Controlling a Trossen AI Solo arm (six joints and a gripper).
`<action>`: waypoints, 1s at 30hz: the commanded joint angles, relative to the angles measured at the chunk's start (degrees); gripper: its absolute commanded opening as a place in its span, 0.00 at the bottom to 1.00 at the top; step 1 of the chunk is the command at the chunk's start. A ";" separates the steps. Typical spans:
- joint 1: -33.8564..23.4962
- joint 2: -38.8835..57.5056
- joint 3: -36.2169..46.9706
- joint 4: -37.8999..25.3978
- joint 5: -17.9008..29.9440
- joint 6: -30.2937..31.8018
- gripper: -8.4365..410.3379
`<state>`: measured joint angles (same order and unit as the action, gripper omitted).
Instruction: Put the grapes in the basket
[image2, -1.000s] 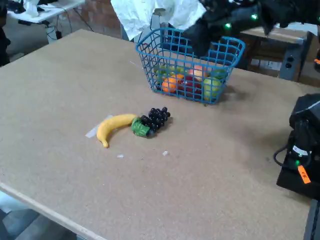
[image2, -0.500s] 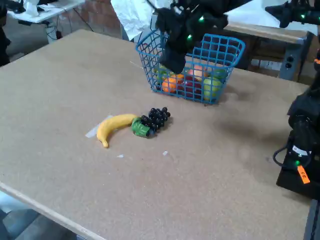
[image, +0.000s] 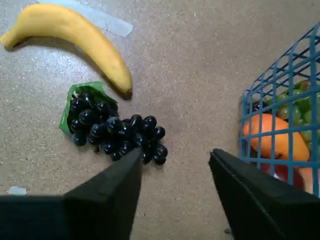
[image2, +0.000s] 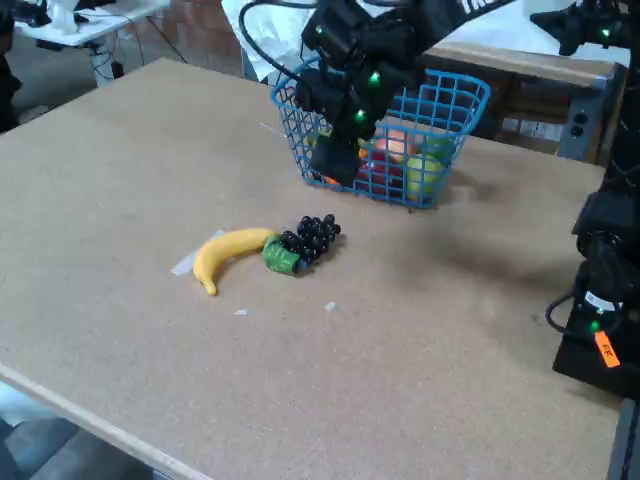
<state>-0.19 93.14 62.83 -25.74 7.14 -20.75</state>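
**Grapes lay off-centre to the left of the spread pincer, clear of its fingers**

At the moment inspected, the pincer (image: 175, 160) stood spread, its two dark fingers well apart with bare surface (image: 200, 75) showing between them and nothing held. In the fixed view the pincer (image2: 340, 160) hung above the surface, in front of the near wall of the blue wire basket (image2: 455, 95) and up and to the right of the fruit.

The grapes (image: 112, 130) lay flat on the surface. In the wrist view the bunch sat left of the gap between the fingers, its nearest berries just beside the tip of the left finger (image: 127, 175); contact could not be confirmed. Its long axis ran roughly left to right across that view, leafy green end to the left, tapering berry end to the right, toward the gap. In the fixed view the grapes (image2: 308, 240) rested well apart from the basket.

The banana (image: 75, 37) lay just beyond the bunch, its dark tip close to the green leaf. The basket (image: 280, 100) stood at the right edge of the wrist view, holding an orange piece and other fruit.

Judgement: the bunch was not yet between the fingers. The coming move would appear to call for a shift toward the left of the wrist view to centre the bunch before descent. The banana's nearness posed a risk of a stray catch.
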 joint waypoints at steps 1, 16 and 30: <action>0.00 0.04 -0.07 -0.09 -0.20 -0.46 0.63; 0.31 2.86 -2.38 -0.57 -2.89 -15.30 0.67; 1.42 18.03 -2.27 7.67 -4.74 -15.65 0.67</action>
<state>0.86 108.84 60.47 -20.45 3.49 -35.73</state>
